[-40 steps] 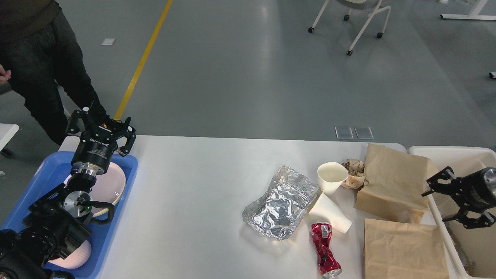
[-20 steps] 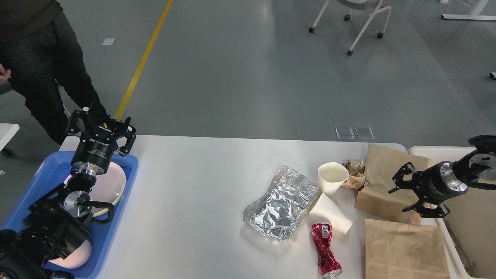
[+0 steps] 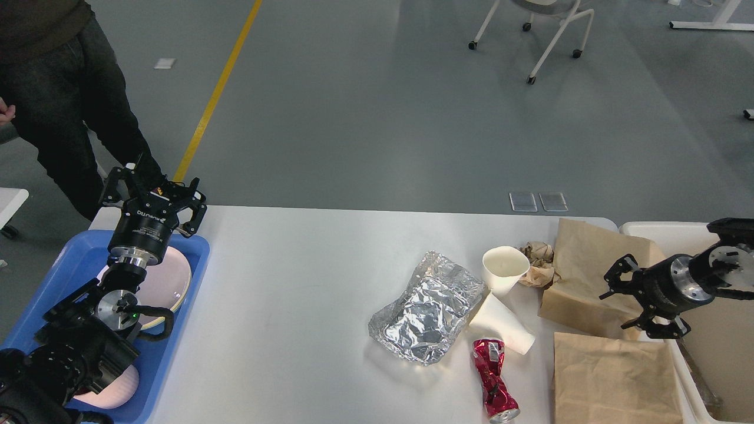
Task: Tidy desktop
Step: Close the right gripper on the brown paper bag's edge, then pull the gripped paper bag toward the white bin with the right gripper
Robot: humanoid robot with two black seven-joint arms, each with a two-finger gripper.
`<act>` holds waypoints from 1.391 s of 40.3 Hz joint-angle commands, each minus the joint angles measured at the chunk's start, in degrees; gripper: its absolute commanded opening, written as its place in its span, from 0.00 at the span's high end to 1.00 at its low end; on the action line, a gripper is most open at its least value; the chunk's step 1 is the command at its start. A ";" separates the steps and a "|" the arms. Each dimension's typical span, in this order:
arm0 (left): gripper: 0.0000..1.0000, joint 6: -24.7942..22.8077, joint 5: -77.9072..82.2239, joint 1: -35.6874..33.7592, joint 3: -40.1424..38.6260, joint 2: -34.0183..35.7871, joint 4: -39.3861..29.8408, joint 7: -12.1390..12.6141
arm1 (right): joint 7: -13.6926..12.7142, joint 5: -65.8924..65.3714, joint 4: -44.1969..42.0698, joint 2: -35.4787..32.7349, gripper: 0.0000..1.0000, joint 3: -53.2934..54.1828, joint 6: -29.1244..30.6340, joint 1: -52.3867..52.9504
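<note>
The white desktop (image 3: 283, 294) carries litter on its right half: crumpled foil (image 3: 427, 306), an upright white paper cup (image 3: 505, 268), a second white cup (image 3: 503, 324) lying on its side, a crushed red can (image 3: 493, 380), a wad of brown paper (image 3: 537, 259) and two flat brown paper bags (image 3: 589, 277) (image 3: 612, 380). My right gripper (image 3: 617, 306) hangs open and empty over the right edge of the far bag. At the table's far left corner, my left gripper (image 3: 152, 187) is open and empty above the blue tray (image 3: 182, 330).
The blue tray holds pink plates (image 3: 168, 282). A cream bin (image 3: 660, 227) stands against the table's right end. A person in dark clothes (image 3: 65, 112) stands beyond the left corner. A wheeled chair (image 3: 542, 29) is far behind.
My right gripper swung left from above the cream bin to over the far brown bag, then eased back a little to the right. The left arm stayed still.
</note>
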 commanded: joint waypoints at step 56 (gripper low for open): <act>0.04 0.00 0.00 0.00 0.00 0.00 0.00 -0.09 | -0.01 -2.28 0.21 -0.53 0.03 0.01 0.78 0.04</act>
